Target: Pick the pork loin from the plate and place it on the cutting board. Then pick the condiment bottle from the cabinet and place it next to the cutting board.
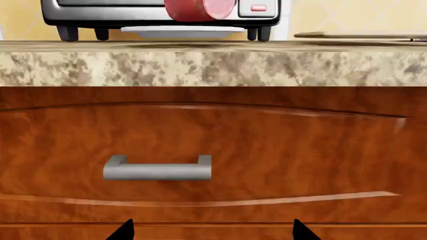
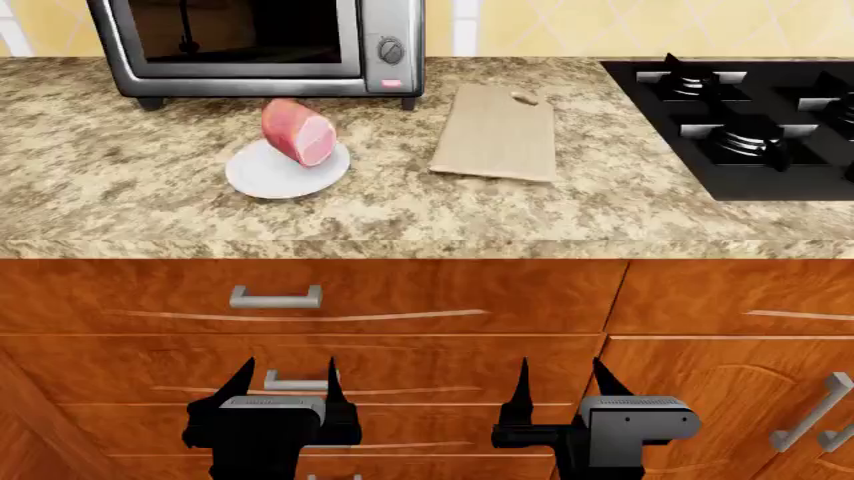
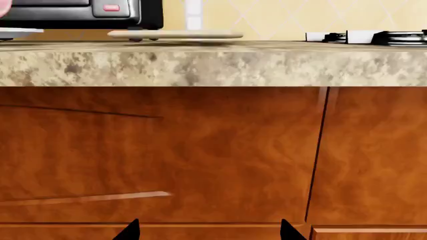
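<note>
The pork loin (image 2: 299, 131) lies on the white plate (image 2: 267, 177) on the tabletop (image 2: 134, 200), in front of the toaster oven (image 2: 260, 45). The cutting board (image 2: 497, 133) lies bare, near the plate. Both the left hand (image 2: 284, 385) and right hand (image 2: 561, 385) hang low before the drawers (image 2: 400, 300), fingers apart, holding nothing.

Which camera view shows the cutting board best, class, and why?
The head view: it looks down on the whole board, lying flat on the counter right of the plate. Both wrist views catch it only edge-on, as a thin tan strip above the counter's edge.
</note>
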